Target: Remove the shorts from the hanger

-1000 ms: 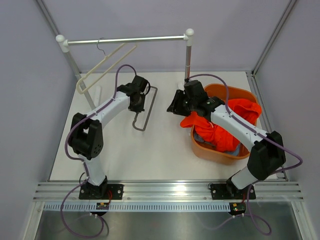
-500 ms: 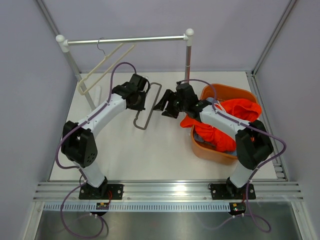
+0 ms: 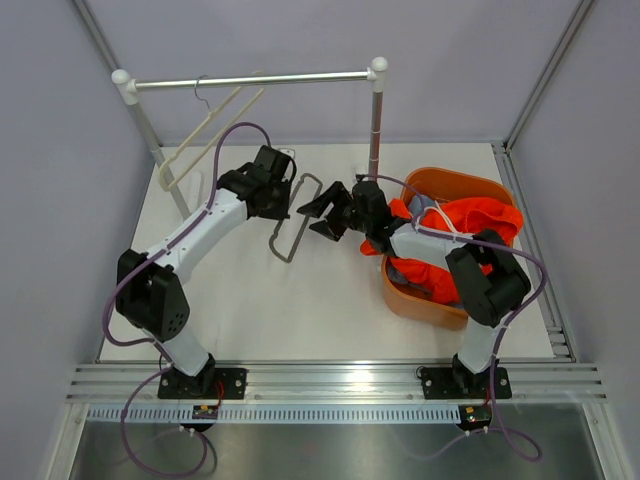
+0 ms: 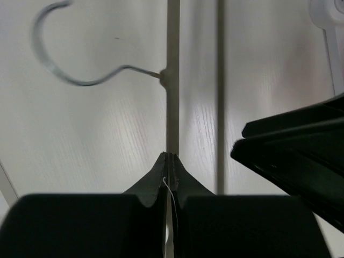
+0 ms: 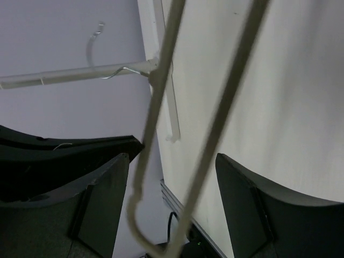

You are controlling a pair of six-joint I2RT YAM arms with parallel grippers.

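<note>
My left gripper (image 4: pixel 167 161) is clenched on the bare hanger (image 3: pixel 288 238); my right gripper (image 3: pixel 318 212) straddles it, jaws released — pulling against each other could twist it free; the orange shorts (image 3: pixel 485 218) lie in the basket (image 3: pixel 425 305).

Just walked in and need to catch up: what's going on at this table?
The orange shorts lie heaped in the orange basket on the right, off any hanger. The left gripper has its jaws shut on a bare hanger at mid-table. The right gripper has its jaws open around that same hanger, not gripping it. A second bare hanger hangs on the rail at the back.
</note>
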